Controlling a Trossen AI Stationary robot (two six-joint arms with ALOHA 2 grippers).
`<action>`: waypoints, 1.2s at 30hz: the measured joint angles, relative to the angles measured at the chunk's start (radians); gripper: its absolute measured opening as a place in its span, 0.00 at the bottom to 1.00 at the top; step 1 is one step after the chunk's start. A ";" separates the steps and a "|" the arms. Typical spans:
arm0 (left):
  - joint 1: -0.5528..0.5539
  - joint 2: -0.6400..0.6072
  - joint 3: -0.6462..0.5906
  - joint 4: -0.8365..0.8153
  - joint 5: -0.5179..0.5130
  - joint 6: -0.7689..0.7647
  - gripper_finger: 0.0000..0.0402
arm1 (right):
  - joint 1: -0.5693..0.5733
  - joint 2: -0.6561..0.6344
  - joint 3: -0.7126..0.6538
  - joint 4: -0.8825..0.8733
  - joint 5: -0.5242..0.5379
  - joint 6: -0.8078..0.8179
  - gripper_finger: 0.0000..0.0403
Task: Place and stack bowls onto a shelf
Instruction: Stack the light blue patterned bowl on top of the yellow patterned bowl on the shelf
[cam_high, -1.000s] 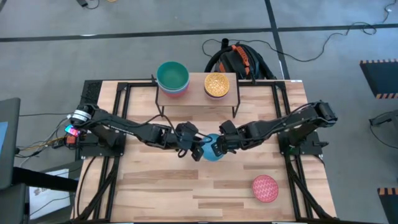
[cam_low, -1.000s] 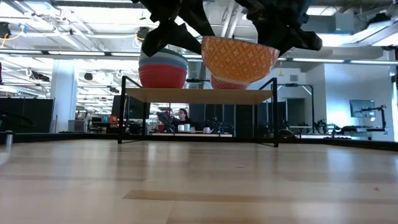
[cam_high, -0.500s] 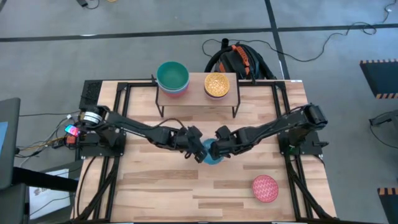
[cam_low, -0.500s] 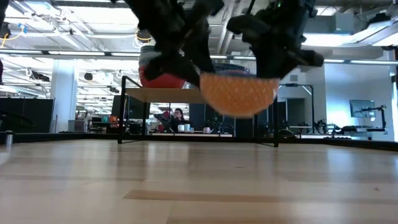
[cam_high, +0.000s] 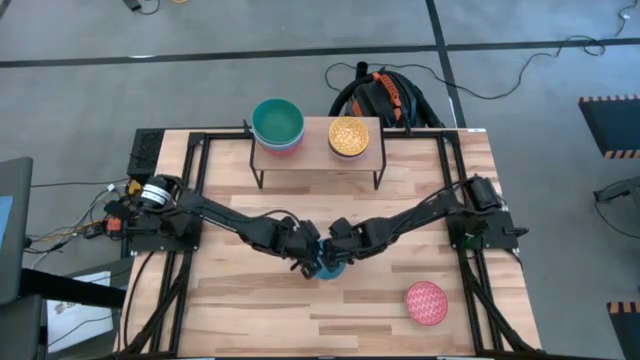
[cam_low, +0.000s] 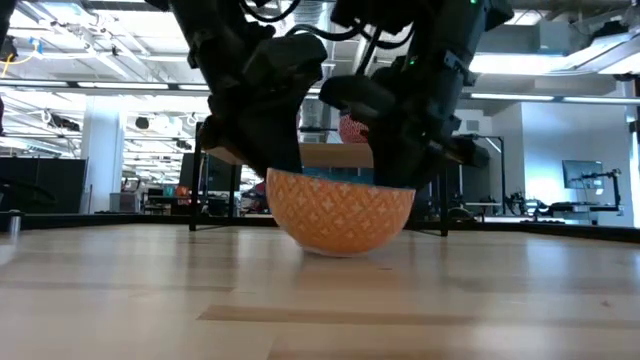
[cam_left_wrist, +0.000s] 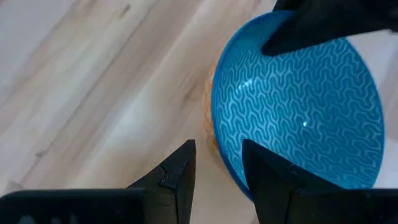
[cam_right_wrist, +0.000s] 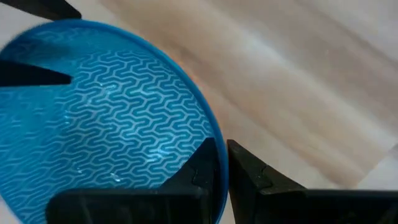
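The bowl (cam_low: 340, 212) we are handling, blue with a wavy pattern inside and orange with a lattice pattern outside, sits on the table (cam_high: 250, 310) near its middle, in front of the shelf (cam_high: 316, 152) and well apart from it. In the low view its base looks to be touching the wood. Our right gripper (cam_right_wrist: 222, 163) is clenched on the bowl's rim, one finger inside and one outside. Our left gripper (cam_left_wrist: 217, 163) straddles the opposite rim, its fingers parted with the wall between them; we cannot tell whether they actually press on it. To do this step well, we judge that only one gripper should carry the bowl, so the other ought to come straight up off the rim without dragging or tipping it. The carrying grip should stay low and square on the wall, and the lift should clear the shelf's edge before moving back. On the shelf a green bowl (cam_high: 277, 120) tops one stack and a yellow patterned bowl (cam_high: 347, 134) tops another; we would centre ours over a stack before lowering. A pink-red patterned bowl (cam_high: 426, 302) waits on the table nearer the right arm.
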 joint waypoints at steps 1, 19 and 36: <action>-0.005 0.000 0.000 -0.005 0.000 -0.008 0.28 | 0.000 0.007 0.000 0.017 -0.013 0.009 0.13; -0.019 0.002 -0.002 -0.025 -0.001 -0.018 0.28 | -0.003 -0.018 -0.004 0.047 -0.015 -0.052 0.39; -0.018 0.002 -0.002 0.003 -0.017 -0.024 0.28 | 0.104 -0.090 -0.005 0.048 0.285 -0.524 0.55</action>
